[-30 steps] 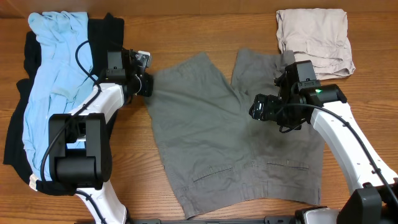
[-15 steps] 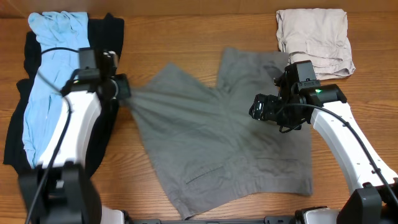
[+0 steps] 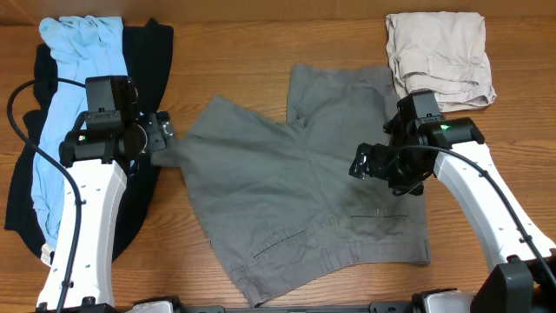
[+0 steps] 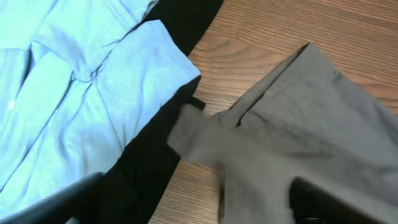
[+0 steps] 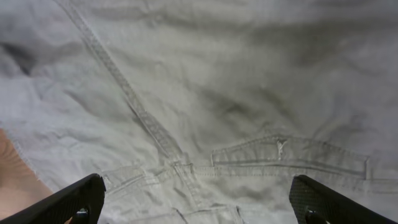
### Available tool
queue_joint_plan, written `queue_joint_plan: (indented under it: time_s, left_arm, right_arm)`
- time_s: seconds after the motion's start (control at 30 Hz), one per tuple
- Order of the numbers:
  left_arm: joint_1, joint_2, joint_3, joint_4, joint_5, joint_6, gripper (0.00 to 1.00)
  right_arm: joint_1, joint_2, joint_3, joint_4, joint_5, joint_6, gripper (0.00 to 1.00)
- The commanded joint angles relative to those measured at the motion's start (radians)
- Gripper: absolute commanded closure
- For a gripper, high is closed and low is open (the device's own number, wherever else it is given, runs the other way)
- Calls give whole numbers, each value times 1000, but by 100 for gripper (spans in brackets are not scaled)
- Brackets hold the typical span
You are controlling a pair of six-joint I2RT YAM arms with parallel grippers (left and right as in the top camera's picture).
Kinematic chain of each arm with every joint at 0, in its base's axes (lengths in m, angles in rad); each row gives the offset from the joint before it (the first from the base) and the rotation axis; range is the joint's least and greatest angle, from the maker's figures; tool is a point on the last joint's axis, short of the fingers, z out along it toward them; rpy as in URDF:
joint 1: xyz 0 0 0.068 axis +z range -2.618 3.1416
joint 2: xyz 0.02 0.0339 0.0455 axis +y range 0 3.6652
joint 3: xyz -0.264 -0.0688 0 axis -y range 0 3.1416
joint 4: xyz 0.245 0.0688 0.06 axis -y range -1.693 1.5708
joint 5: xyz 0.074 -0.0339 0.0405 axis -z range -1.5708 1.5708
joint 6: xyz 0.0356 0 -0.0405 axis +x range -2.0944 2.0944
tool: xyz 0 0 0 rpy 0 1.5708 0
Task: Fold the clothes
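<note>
At far left, light blue garment (image 3: 74, 104) on black garment (image 3: 148, 52) unchanged, left gripper (image 3: 159, 135) beside them now wide-jawed, having released the leg corner of the large mid-grey woven shorts (image 3: 287, 200), dragged leftward to centre frame, right gripper (image 3: 360, 163) still hovering wide-jawed over their right half
</note>
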State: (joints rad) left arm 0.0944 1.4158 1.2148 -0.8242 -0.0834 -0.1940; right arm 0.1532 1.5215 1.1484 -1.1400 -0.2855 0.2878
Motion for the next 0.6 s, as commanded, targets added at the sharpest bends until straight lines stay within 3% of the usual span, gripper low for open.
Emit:
queue_joint_plan:
  time_s: [0.0, 0.33, 0.57]
  left_arm:
    - [10, -21, 26, -8, -27, -36, 0]
    - [10, -85, 164, -57, 63, -37, 0]
    - [10, -61, 168, -54, 111, 11, 0]
  right_arm:
    - [31, -53, 12, -21, -34, 33, 1]
    - [291, -169, -48, -145, 45, 303, 1]
    - [382, -159, -220, 29, 53, 394, 1]
